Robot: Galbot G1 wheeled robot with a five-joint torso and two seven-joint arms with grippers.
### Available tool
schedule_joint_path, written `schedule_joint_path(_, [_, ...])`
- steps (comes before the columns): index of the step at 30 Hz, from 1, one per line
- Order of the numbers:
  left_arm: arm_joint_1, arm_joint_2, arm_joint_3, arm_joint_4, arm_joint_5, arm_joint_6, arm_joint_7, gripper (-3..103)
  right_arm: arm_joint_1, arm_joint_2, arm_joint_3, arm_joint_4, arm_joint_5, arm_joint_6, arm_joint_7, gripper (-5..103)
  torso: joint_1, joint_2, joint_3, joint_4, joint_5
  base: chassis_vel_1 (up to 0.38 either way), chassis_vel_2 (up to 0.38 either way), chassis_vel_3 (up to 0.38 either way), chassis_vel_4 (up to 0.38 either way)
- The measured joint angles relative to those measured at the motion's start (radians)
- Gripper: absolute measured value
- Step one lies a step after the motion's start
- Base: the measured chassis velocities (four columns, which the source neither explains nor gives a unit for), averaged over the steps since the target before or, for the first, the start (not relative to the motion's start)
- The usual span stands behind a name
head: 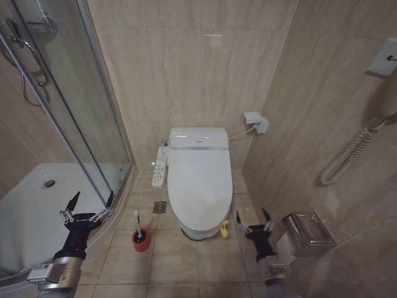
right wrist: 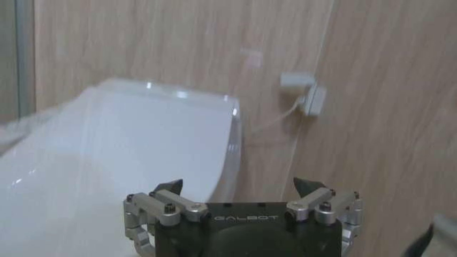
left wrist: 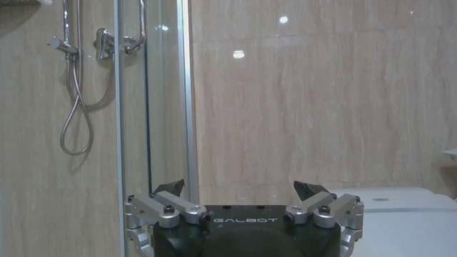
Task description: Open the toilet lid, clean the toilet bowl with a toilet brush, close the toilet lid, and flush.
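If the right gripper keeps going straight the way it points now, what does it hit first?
Probably the tiled back wall, passing just beside the closed toilet lid. The right gripper, jaws open, may clip the lid's edge; depth is unclear.

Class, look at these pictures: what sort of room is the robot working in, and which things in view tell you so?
Most likely a small tiled bathroom. A smart toilet with its toilet lid shut stands against the wall, a glass shower enclosure with a hose is beside it, and a toilet brush sits on the floor.

Tiled floor: toilet bowl, toilet brush, floor drain.
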Motion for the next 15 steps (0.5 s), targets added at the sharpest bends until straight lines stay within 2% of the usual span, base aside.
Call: schedule_joint_path(15, [0.000, 0.000, 0.000, 0.000, 0.000, 0.000, 0.000, 100, 0.059, -0.046, -0.055, -0.184, 0.004, -0.019, 0.027, 100, 0.000, 0.000, 0.000, 0.0000, -0.0001, 0.000, 0.000, 0.000, 0.000])
